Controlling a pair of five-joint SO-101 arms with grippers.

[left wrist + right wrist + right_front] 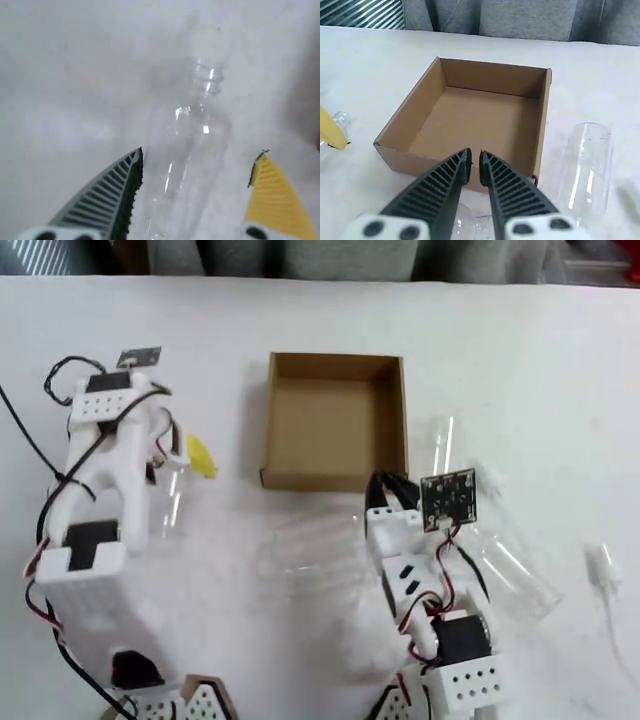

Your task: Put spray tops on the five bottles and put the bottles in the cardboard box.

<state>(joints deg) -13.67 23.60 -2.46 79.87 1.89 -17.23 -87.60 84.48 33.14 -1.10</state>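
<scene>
My left gripper [200, 155] is open, its grey and yellow fingers [272, 192] on either side of a clear capless bottle [192, 145] lying on the white table. In the high view this gripper [180, 462] hangs left of the cardboard box [335, 420], with the bottle [172, 500] under it. My right gripper [475, 155] is shut on nothing, just before the box's near wall [445, 162]. The box is bare inside. More clear bottles lie by the right arm [410, 550]: one to its left [310, 550], one to its right [520, 575] and one beside the box [445, 445].
A white spray top [603, 568] with its tube lies at the far right of the table, and another small white piece [490, 480] lies near the box's right side. Beside the right gripper lies a clear bottle [587, 165]. Grey curtains run along the table's far edge.
</scene>
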